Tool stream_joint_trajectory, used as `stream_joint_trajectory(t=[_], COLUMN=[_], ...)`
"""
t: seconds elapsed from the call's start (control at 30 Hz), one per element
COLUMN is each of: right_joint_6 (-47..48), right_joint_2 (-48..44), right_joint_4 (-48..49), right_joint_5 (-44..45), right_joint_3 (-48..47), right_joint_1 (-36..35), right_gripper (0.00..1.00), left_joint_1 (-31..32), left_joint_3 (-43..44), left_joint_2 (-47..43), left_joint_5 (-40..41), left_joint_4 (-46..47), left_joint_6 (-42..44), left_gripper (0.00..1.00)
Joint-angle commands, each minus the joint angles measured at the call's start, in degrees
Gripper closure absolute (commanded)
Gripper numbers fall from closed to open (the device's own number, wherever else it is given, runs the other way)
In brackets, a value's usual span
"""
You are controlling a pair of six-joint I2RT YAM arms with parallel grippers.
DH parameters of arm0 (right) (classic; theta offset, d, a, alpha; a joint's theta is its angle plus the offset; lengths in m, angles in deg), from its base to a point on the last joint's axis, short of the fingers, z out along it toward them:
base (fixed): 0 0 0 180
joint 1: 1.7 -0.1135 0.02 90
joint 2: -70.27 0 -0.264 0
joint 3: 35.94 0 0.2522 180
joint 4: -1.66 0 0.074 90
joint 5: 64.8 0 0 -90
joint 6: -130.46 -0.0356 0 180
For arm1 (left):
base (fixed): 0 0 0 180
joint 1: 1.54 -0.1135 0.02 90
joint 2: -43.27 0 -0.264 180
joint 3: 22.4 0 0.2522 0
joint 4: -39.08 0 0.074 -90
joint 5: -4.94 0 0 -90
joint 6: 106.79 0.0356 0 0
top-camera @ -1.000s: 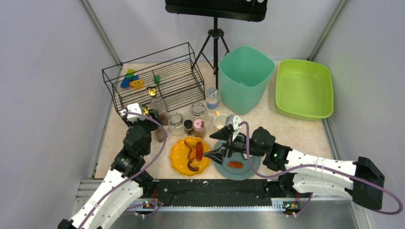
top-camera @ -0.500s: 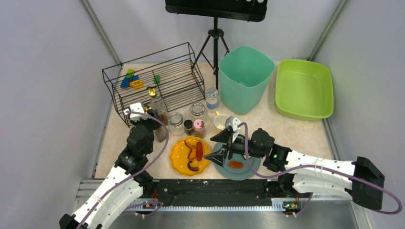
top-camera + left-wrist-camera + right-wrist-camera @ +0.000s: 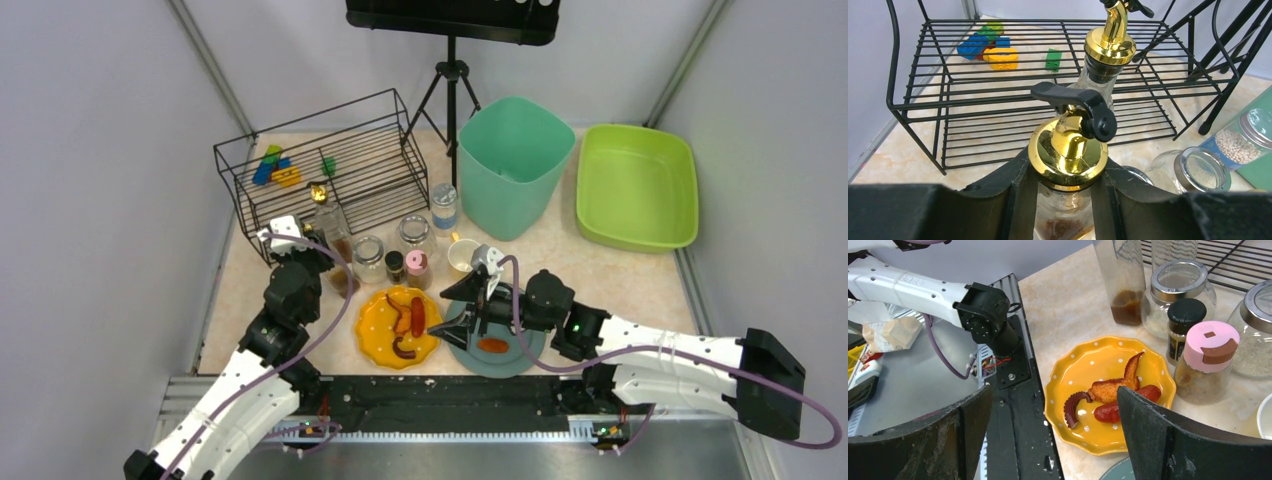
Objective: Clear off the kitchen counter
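Observation:
On the beige kitchen counter [image 3: 600, 270], a glass bottle [image 3: 1068, 212] with a gold pourer and brown liquid stands in front of the wire rack. My left gripper [image 3: 1067, 167] is shut on its neck, with both fingers against the glass; from above, the left gripper [image 3: 322, 262] is at the counter's left. My right gripper [image 3: 1053, 392] is open and empty. It hovers by the near rim of a yellow plate [image 3: 1108, 377] holding a sausage, a fried piece and an octopus tentacle. From above, the right gripper [image 3: 452, 307] sits between the yellow plate [image 3: 398, 326] and a grey-teal plate [image 3: 515, 355].
A second gold-topped bottle [image 3: 1108, 55] stands just behind the held one. The black wire rack [image 3: 320, 170] holds toy bricks [image 3: 275, 167]. Several jars [image 3: 415, 232] and a small cup [image 3: 462, 252] crowd the middle. A teal bin [image 3: 510, 165], a green tub [image 3: 635, 185] and a tripod [image 3: 450, 90] stand at the back.
My left gripper has barely moved and its jaws have closed in around the bottle. The right arm has stayed where it was.

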Motion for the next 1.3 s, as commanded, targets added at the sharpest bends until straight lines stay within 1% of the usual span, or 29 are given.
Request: stream_joint_trajectory(t=[0.0, 0.2, 0.33, 0.43, 0.63, 0.8, 0.93, 1.13, 1.27], right_joint_6=[-1.00, -1.70, -1.92, -2.14, -2.59, -2.95, -2.86, -2.87, -3.35], right_joint_2=[-0.80, -0.34, 0.30, 0.69, 1.99, 2.37, 2.36, 3.89, 4.42], right_joint_4=[2.59, 3.41, 3.79, 4.09, 4.83, 4.23, 4.56, 4.70, 5.21], right_joint_5=[-0.41, -0.36, -0.44, -0.53, -0.74, -1.10, -0.97, -0.96, -0.88], right_joint_3=[0.59, 1.09, 0.99, 1.03, 0.81, 0.47, 0.70, 0.08, 0.01], right_joint_1=[-0.66, -0.69, -0.69, -0.65, -0.70, -0.66, -0.65, -0.71, -0.68], right_gripper=[0.07, 0.07, 0.07, 0.07, 0.07, 0.07, 0.07, 0.07, 0.07], left_joint_1=[0.15, 0.20, 0.14, 0.18, 0.17, 0.21, 0.17, 0.15, 0.17], left_joint_3=[3.61, 9.55, 13.91, 17.08, 23.13, 31.11, 36.93, 44.03, 47.25], left_joint_2=[-1.00, -1.87, -2.29, -2.10, 0.07, 3.32, 4.37, 7.41, 10.76], left_joint_5=[0.59, 2.50, 4.39, 3.60, -1.30, -2.95, -4.61, -12.57, -17.66], left_joint_4=[-1.00, -9.95, -14.50, -17.25, -19.52, -24.30, -25.19, -26.12, -25.54], left_joint_6=[0.24, 0.49, 2.52, 3.38, 3.16, 2.39, 2.56, 0.41, -1.24], left_gripper=[1.00, 1.00, 1.00, 1.00, 1.00, 1.00, 1.00, 1.00, 1.00])
